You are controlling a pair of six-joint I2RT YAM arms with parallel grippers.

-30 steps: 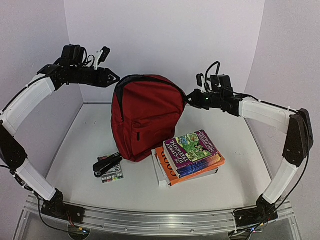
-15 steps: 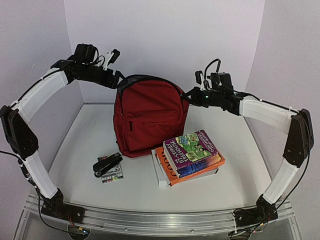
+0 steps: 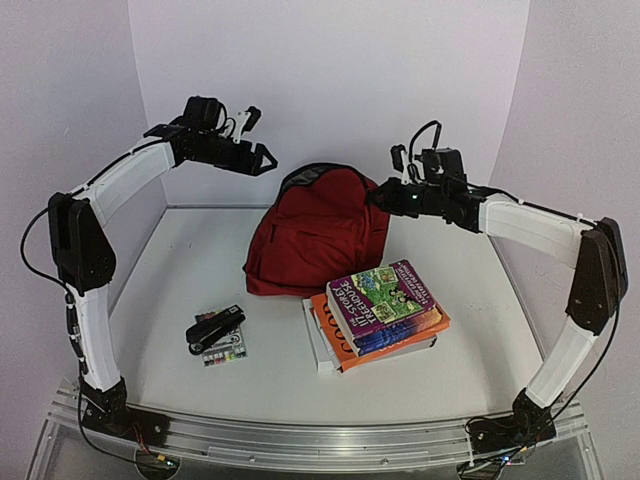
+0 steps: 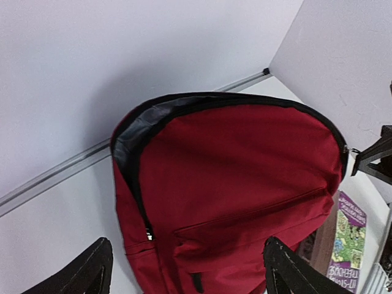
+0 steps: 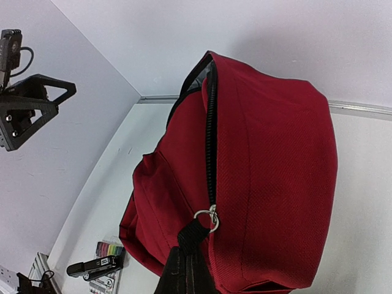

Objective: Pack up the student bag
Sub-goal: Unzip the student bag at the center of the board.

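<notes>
The bag [image 3: 318, 235] lies slumped on the table [image 3: 160, 290] at the middle of the overhead view, behind a stack of books [image 3: 385, 305]. Its top zipper is partly undone. The right gripper [image 3: 378, 197] is pinched on the black zipper pull [image 5: 191, 236] at the bag's upper right, while the left gripper [image 3: 262, 158] hangs spread wide in the air at upper left, touching nothing. This looks like the opening step: next, I judge, the left should catch the rim to steady the limp cloth while the right draws the zipper further.
</notes>
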